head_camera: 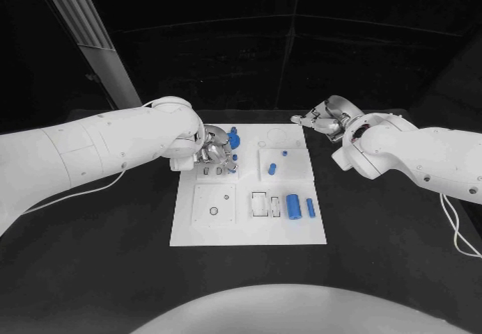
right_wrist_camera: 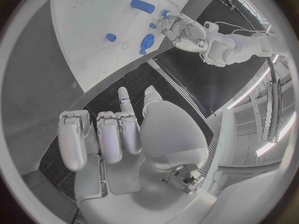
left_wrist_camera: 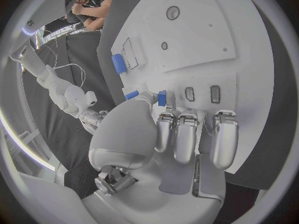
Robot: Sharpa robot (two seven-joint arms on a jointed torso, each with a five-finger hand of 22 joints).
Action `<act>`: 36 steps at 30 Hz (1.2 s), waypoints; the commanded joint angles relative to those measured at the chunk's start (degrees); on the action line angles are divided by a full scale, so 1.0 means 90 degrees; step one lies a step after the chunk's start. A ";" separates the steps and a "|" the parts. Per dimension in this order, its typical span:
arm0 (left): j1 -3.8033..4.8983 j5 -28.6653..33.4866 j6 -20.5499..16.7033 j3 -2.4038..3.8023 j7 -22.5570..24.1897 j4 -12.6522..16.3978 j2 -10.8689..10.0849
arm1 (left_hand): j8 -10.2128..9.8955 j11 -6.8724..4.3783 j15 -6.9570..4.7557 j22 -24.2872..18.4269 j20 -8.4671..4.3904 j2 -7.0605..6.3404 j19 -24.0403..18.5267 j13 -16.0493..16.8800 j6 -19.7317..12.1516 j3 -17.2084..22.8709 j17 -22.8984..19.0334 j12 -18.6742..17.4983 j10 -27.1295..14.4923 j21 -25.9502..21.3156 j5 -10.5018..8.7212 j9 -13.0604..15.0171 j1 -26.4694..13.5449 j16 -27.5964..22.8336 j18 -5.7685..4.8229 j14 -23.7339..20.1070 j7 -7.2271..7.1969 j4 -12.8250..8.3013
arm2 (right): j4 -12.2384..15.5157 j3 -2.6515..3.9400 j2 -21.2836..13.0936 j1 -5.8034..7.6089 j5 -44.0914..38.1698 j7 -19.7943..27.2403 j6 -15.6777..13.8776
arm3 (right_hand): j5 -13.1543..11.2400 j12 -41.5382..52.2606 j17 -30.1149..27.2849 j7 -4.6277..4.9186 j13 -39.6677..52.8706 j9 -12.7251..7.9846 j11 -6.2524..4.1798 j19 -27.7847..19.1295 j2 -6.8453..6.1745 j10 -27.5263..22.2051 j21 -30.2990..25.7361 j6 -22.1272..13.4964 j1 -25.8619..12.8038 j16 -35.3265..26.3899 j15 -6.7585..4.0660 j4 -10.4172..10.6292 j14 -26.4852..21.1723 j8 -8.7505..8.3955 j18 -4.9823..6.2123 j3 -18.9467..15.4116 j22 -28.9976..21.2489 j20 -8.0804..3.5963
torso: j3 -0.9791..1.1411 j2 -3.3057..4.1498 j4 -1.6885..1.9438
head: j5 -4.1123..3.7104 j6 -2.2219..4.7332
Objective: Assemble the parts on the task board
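Blue parts are scattered across the white task board (head_camera: 201, 233), and the relation we care about is between our left hand (head_camera: 211, 154) and the small blue piece (left_wrist_camera: 162, 97) at its fingertips. In the head view that hand sits over the board's far-left section, near eleven o'clock from the board's centre, and in the left wrist view the blue piece lies against the tips of the curled fingers (left_wrist_camera: 187, 139); whether it is truly pinched or only touched we cannot tell. Just beyond the hand, toward twelve o'clock, stands a larger blue knobbed part (head_camera: 233, 138), its long axis running roughly twelve to six. Our right hand (head_camera: 323, 118) hangs off the board's far-right corner, at about one o'clock from the centre, over black table (head_camera: 402, 278); its fingers are curled in on nothing we can see. The left hand is clearly the nearer one to the work. Toward four o'clock on the board lie a thick blue cylinder (head_camera: 293, 206) and a thinner blue peg (head_camera: 311, 207), side by side, both with long axes running twelve to six. A short blue pin (head_camera: 272, 168) lies nearer the centre, same orientation.
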 commanded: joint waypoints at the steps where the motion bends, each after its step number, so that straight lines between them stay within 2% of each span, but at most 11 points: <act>1: 0.0010 0.0040 -0.0156 0.0003 0.0217 0.0053 -0.0050 | -0.0029 -0.0042 -0.0026 0.1632 -0.0053 -0.0057 0.0547 0.1673 0.0077 0.0041 0.1677 0.0015 0.0673 0.0008 0.0041 0.0016 -0.0003 -0.0034 -0.0009 0.0672 -0.0036 0.0010 | -0.0012 0.0003 0.0010 0.0008 -0.0061 -0.0003 0.0042 | 0.0040 0.0016 0.1678 -0.0004 0.1665 0.0008 -0.0022 0.0671 0.0036 0.0674 0.0020 -0.0043 0.0034 0.0016 -0.0034 0.0005 0.0661 0.0014 -0.0047 -0.0036 0.1677 -0.0042 | 0.0002 -0.0003 0.0008 | 0.0020 -0.0003; 8: 0.0081 0.0208 -0.0151 0.0004 0.0195 0.0197 -0.0233 | -0.0029 -0.0045 -0.0028 0.1631 -0.0053 -0.0084 0.0544 0.1673 0.0103 0.0081 0.1677 0.0015 0.0673 0.0006 0.0038 0.0031 -0.0017 -0.0034 -0.0008 0.0672 -0.0041 0.0016 | -0.0040 0.0003 0.0031 0.0006 -0.0062 0.0001 0.0051 | 0.0040 0.0016 0.1678 -0.0004 0.1665 0.0008 -0.0022 0.0671 0.0036 0.0674 0.0020 -0.0043 0.0034 0.0016 -0.0034 0.0005 0.0661 0.0014 -0.0047 -0.0036 0.1677 -0.0042 | 0.0005 -0.0008 0.0014 | 0.0050 -0.0015; 17: 0.0360 0.0748 0.0244 0.0005 -0.0178 0.0402 -0.0518 | -0.0089 -0.0065 -0.0045 0.1605 -0.0067 -0.0167 0.0473 0.1673 0.0162 0.0374 0.1677 0.0015 0.0673 -0.0034 -0.0001 0.0088 0.0101 -0.0034 0.0011 0.0672 -0.0060 -0.0080 | -0.0079 0.0002 0.0062 0.0005 -0.0063 -0.0003 0.0055 | 0.0048 0.0016 0.1678 0.0000 0.1665 0.0005 -0.0019 0.0671 0.0043 0.0674 0.0020 -0.0061 0.0044 0.0016 -0.0033 0.0000 0.0661 0.0010 -0.0047 -0.0047 0.1677 -0.0041 | 0.0001 -0.0007 0.0000 | 0.0093 -0.0005; 22: 0.0460 0.0969 0.0480 0.0005 -0.0491 0.0429 -0.0611 | -0.0116 -0.0061 -0.0047 0.1595 -0.0072 -0.0190 0.0445 0.1673 0.0165 0.0447 0.1677 0.0015 0.0673 -0.0051 -0.0067 0.0106 0.0132 -0.0034 0.0019 0.0672 -0.0053 -0.0111 | -0.0086 0.0002 0.0070 0.0004 -0.0063 -0.0005 0.0051 | 0.0048 0.0016 0.1678 0.0000 0.1665 0.0005 -0.0019 0.0671 0.0043 0.0674 0.0020 -0.0062 0.0045 0.0016 -0.0032 -0.0001 0.0661 0.0010 -0.0047 -0.0047 0.1677 -0.0041 | 0.0000 -0.0004 -0.0003 | 0.0114 0.0018; 26: 0.0494 0.1070 0.0661 0.0005 -0.0742 0.0455 -0.0689 | -0.0148 -0.0050 -0.0043 0.1594 -0.0073 -0.0197 0.0442 0.1673 0.0164 0.0492 0.1677 0.0015 0.0673 -0.0054 -0.0202 0.0124 0.0101 -0.0034 0.0019 0.0672 -0.0039 -0.0089 | -0.0084 0.0002 0.0070 0.0004 -0.0063 -0.0007 0.0047 | 0.0050 0.0016 0.1678 0.0001 0.1665 0.0005 -0.0019 0.0671 0.0043 0.0674 0.0020 -0.0066 0.0053 0.0016 -0.0032 -0.0004 0.0661 0.0010 -0.0047 -0.0051 0.1677 -0.0040 | 0.0001 0.0002 -0.0005 | 0.0132 0.0006; 32: 0.0512 0.1121 0.0743 0.0005 -0.1008 0.0488 -0.0783 | -0.0160 -0.0045 -0.0040 0.1588 -0.0073 -0.0194 0.0427 0.1673 0.0150 0.0502 0.1677 0.0015 0.0673 -0.0063 -0.0216 0.0130 0.0082 -0.0034 0.0023 0.0672 -0.0032 -0.0072 | -0.0082 0.0002 0.0066 0.0004 -0.0063 -0.0007 0.0041 | 0.0050 0.0016 0.1678 0.0001 0.1665 0.0005 -0.0019 0.0671 0.0043 0.0674 0.0020 -0.0066 0.0053 0.0016 -0.0032 -0.0004 0.0661 0.0010 -0.0047 -0.0051 0.1677 -0.0040 | 0.0006 0.0003 -0.0001 | 0.0157 0.0011; 36: 0.0515 0.1130 0.0735 0.0005 -0.1125 0.0506 -0.0812 | -0.0150 -0.0046 -0.0039 0.1588 -0.0072 -0.0203 0.0427 0.1673 0.0153 0.0519 0.1677 0.0015 0.0673 -0.0063 -0.0215 0.0148 0.0096 -0.0034 0.0023 0.0672 -0.0039 -0.0086 | -0.0080 0.0002 0.0066 0.0004 -0.0063 -0.0004 0.0036 | 0.0050 0.0016 0.1678 0.0001 0.1665 0.0005 -0.0019 0.0671 0.0043 0.0674 0.0020 -0.0066 0.0053 0.0016 -0.0032 -0.0004 0.0661 0.0010 -0.0047 -0.0051 0.1677 -0.0040 | -0.0003 0.0010 -0.0005 | 0.0166 0.0007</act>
